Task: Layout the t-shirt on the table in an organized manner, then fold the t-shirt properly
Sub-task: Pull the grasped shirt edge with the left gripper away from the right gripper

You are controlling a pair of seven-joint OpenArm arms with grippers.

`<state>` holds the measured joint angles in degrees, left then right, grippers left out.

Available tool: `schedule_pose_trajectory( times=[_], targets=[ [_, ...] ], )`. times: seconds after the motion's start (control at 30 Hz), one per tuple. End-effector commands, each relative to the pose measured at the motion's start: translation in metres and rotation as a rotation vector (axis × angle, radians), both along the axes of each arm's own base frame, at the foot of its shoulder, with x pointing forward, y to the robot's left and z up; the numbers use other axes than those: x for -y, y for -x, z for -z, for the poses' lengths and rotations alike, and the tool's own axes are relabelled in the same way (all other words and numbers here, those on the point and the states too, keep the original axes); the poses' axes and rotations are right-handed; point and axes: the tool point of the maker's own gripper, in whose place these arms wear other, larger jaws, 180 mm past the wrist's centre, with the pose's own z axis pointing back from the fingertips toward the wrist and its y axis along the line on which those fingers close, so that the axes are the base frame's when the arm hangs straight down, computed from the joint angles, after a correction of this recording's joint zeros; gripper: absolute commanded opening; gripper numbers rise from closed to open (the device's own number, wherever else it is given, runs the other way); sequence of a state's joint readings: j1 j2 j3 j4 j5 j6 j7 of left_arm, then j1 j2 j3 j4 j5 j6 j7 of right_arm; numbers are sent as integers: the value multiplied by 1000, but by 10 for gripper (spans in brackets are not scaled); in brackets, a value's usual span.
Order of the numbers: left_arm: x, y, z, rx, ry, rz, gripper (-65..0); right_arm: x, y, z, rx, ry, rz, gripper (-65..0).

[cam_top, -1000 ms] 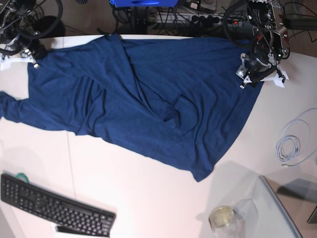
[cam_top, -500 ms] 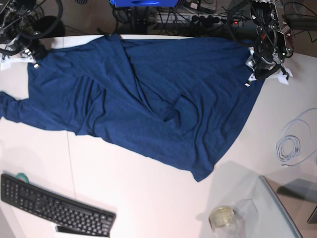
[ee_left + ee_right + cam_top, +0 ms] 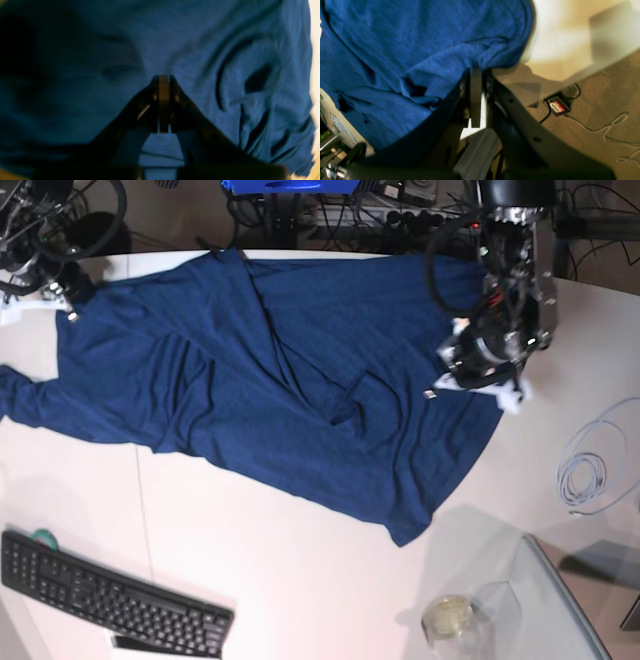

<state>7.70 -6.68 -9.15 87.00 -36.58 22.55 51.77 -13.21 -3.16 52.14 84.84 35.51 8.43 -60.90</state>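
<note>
The dark navy t-shirt (image 3: 270,380) lies spread and creased across the white table (image 3: 300,580), with a fold near its middle. My left gripper (image 3: 475,375) is over the shirt's right part. In the left wrist view its fingers (image 3: 163,77) are shut above the wrinkled t-shirt (image 3: 200,50). My right gripper (image 3: 68,298) is at the shirt's far left corner. In the right wrist view that gripper (image 3: 476,71) is shut on a bunched edge of the t-shirt (image 3: 420,37) near the table's rim.
A black keyboard (image 3: 110,600) lies at the front left. A coiled pale cable (image 3: 585,475) rests at the right. A glass panel (image 3: 560,610) and a small round jar (image 3: 448,617) stand at the front right. Cables and a power strip (image 3: 400,218) run behind the table.
My left gripper has moved left from the shirt's right edge and shut above the shirt. The right arm and the shirt have stayed put.
</note>
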Motion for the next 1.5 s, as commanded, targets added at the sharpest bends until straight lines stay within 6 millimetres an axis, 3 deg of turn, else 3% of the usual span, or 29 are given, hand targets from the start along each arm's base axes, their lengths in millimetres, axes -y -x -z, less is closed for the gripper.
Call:
schedule_pose_trajectory(
  times=[0.0, 0.13, 0.27, 0.63, 0.73, 0.83, 0.87, 1.0, 1.2, 1.37, 1.47],
  targets=[
    [5, -6, 1, -2, 3, 22, -650, 17, -15, -12, 45, 45, 0, -650],
    [30, -6, 31, -99, 15, 99, -650, 34, -36, -16, 72, 51, 11, -650],
    [36, -14, 50, -168, 12, 123, -650, 46, -52, -10, 69, 22, 25, -650],
    [27, -106, 54, -43, -225, 175, -650, 69, -122, 4, 98, -103, 100, -650],
    [37, -130, 44, -8, -242, 192, -650, 75, -130, 0, 105, -108, 105, -650],
    [53, -149, 20, 74, -208, 203, -650, 78, -128, -2, 102, -101, 96, -650],
    [62, -147, 13, 91, -184, 220, -650, 78, -123, -2, 92, -100, 88, -650],
    [56, -132, -18, 164, -110, 198, -650, 80, -114, -5, 88, -75, 70, -650],
    [-3, -81, -47, 191, -107, 107, -650, 73, -106, -7, 95, -47, 55, -650],
    [-46, -52, -35, 127, -171, 68, -650, 67, -101, -4, 86, -55, 50, -650],
    [-57, -43, -25, 86, -188, 62, -650, 66, -99, -2, 82, -60, 52, -650]
  ],
)
